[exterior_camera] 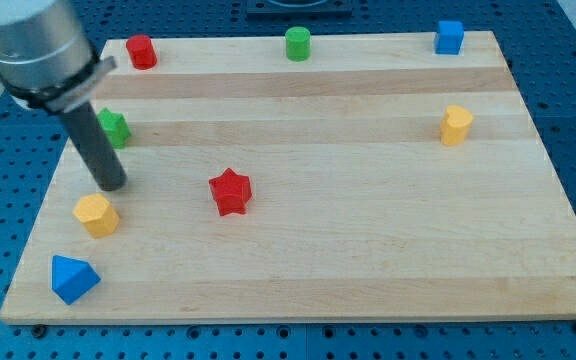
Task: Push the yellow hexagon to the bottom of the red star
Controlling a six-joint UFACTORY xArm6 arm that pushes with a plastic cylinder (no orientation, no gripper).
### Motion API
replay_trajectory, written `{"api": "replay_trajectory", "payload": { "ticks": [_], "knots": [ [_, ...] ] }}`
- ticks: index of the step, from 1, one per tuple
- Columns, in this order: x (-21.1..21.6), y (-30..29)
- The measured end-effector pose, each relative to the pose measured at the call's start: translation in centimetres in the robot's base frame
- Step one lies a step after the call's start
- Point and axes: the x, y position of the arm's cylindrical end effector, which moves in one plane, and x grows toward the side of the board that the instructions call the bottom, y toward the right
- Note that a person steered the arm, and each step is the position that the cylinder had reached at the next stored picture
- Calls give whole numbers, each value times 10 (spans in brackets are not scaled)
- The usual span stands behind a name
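Observation:
The yellow hexagon (pixel 96 214) lies on the wooden board at the view's lower left. The red star (pixel 230 191) lies to its right and slightly higher, well apart from it. My tip (pixel 113 186) rests on the board just above and slightly right of the yellow hexagon, a small gap between them. The dark rod rises up and to the left from the tip toward the view's top left corner.
A green block (pixel 115 127) sits partly behind the rod. A blue triangle (pixel 72 278) lies at the lower left corner. A red cylinder (pixel 141 51), a green cylinder (pixel 298 43) and a blue cube (pixel 450 37) line the top edge. A yellow block (pixel 456 125) sits at right.

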Motion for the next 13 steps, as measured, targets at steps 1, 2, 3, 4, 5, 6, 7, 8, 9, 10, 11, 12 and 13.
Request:
{"api": "replay_trajectory", "payload": {
  "ticks": [1, 2, 3, 4, 5, 6, 7, 8, 9, 10, 11, 12, 13],
  "knots": [
    [-2, -64],
    [-1, -65],
    [24, -65],
    [55, -56],
    [70, -11],
    [71, 56],
    [67, 66],
    [53, 36],
    [47, -7],
    [43, -43],
    [14, -40],
    [8, 4],
    [34, 71]
  ]
}}
